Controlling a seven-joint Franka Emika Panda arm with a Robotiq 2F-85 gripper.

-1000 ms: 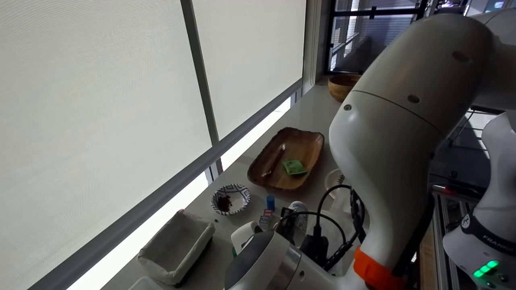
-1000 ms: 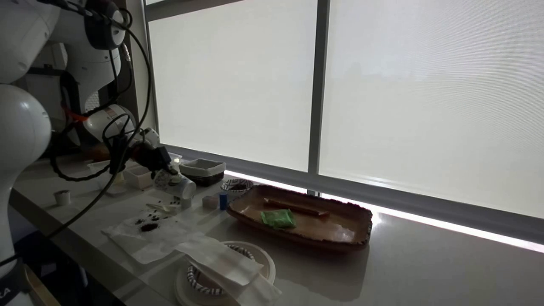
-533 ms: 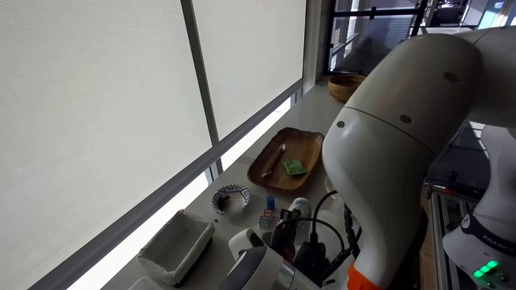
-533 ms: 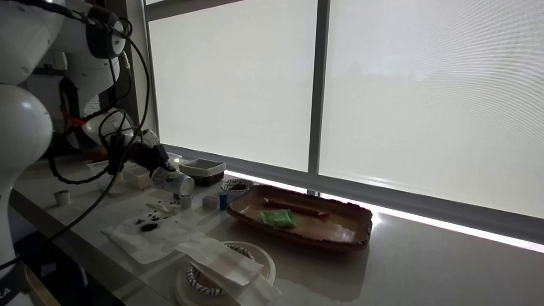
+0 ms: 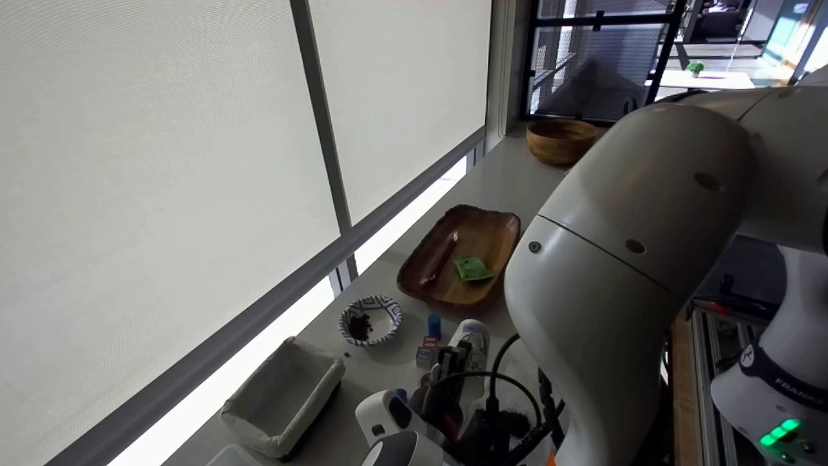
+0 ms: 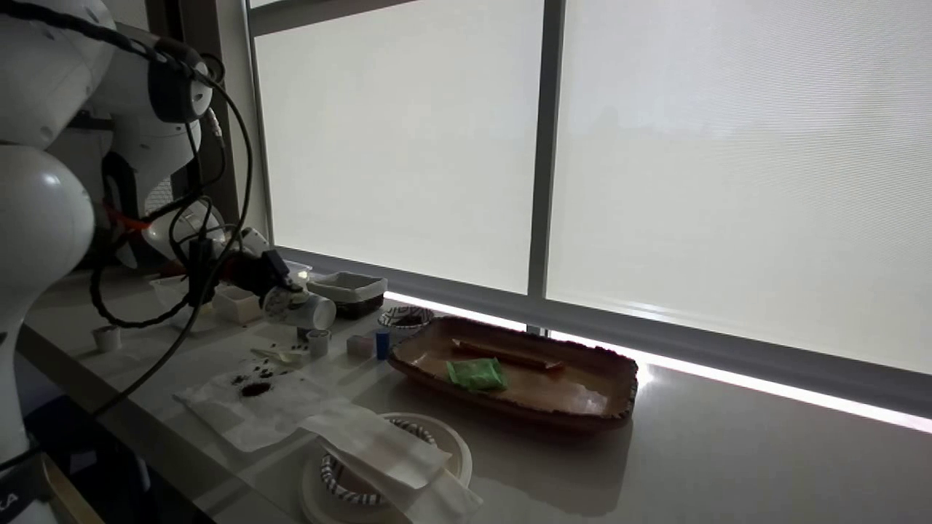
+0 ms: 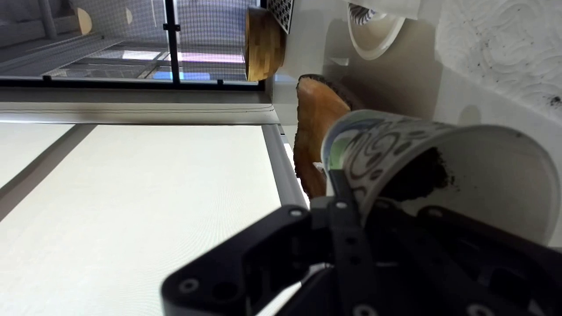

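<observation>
Printed cup (image 7: 395,138): white with grey swirls and a green patch, tipped on its side above the worktop (image 6: 728,451), dark crumbs (image 7: 415,177) inside.
Claw (image 6: 291,289): I have it clamped on the cup, one finger (image 7: 340,184) against its outer wall; the other, and the gap's width, I can't make out.
Small pot (image 6: 319,344): just below the cup in an exterior view, at 5 o'clock; little boxes (image 6: 360,346) and a blue cylinder (image 6: 382,346) at 4.
Paper towel (image 6: 247,423): at 7 o'clock, bearing a dark heap (image 6: 255,390).
Arm (image 5: 601,310): blocks part of the worktop in an exterior view.
Wooden tray (image 6: 557,395): between 3 and 4, holding a green packet (image 6: 477,374) and a slim brown stick (image 6: 508,354).
Patterned bowl (image 6: 388,318): at 3, dark pieces (image 6: 411,320) in it.
Lined basket (image 6: 353,289): at 2 o'clock.
</observation>
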